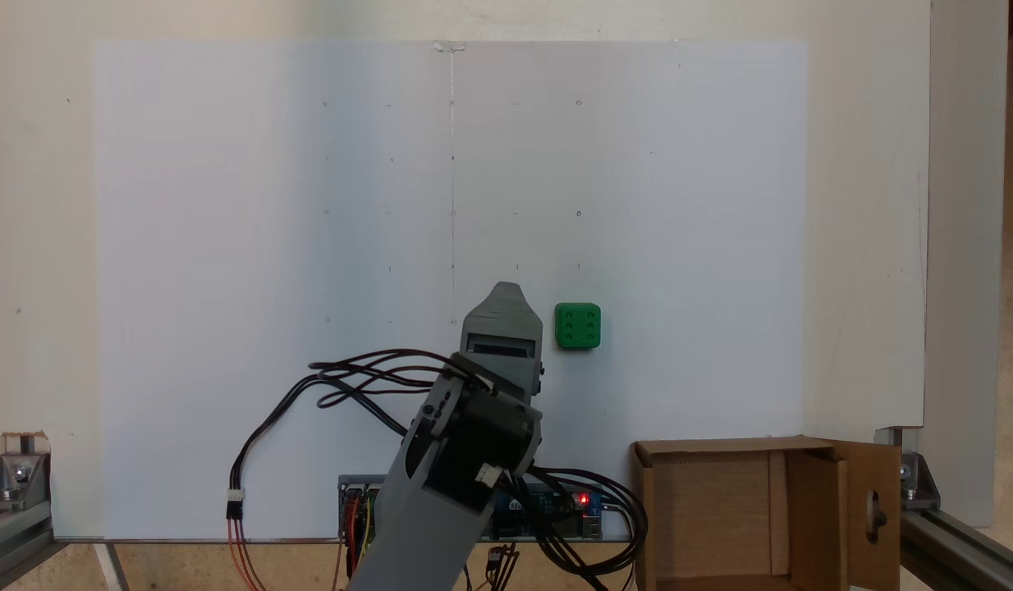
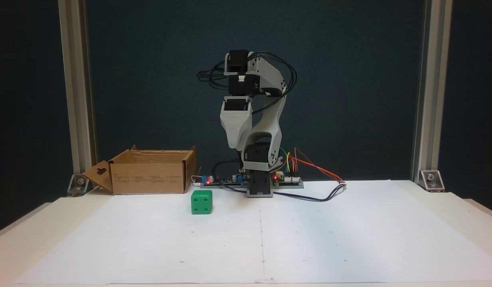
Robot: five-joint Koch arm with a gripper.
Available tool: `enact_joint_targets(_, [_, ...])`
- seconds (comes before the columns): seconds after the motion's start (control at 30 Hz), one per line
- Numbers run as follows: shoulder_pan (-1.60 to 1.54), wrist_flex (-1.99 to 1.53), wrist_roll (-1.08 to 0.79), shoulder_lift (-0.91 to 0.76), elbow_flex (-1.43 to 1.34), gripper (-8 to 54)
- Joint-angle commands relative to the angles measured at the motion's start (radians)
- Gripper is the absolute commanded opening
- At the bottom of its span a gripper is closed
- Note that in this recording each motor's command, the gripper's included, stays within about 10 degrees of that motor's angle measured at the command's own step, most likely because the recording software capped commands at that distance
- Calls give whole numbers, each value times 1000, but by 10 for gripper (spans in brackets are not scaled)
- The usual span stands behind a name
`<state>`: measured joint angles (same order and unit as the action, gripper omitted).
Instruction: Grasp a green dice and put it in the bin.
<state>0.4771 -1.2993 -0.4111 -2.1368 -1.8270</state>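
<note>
In a fixed view, the small green plastic dice (image 2: 201,201) rests on the white worktop (image 2: 349,239), before and right of the brown cardboard bin (image 2: 150,177).

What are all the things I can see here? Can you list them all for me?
dice: one, bright green, on the white sheet, standing apart from the box; six pips face up in the fixed view from above.
box: one, brown cardboard, open on top, at the table edge near the arm's base; one flap has a cut-out slot.
sheet: one, white, covering the table.
circuit boards: a few, with red lights lit, beside the arm's base.
wires: several, black and coloured, at the base and on the arm.
frame posts: two, silver metal, at the table's back corners.
arm: one, grey and black, folded upright.
gripper: one, grey, pointing down, above the table.
</note>
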Motion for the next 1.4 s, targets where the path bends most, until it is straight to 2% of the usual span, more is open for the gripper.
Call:
enact_joint_targets(0.0, [69,-63,-168,20,106,477])
enact_joint_targets(0.3, [284,-60,-455,84,146,480])
enact_joint_targets(0.53, [407,5,-565,166,146,480])
enact_joint_targets(1.07, [523,67,-572,296,140,479])
enact_joint_targets(1.37, [541,230,-561,318,67,479])
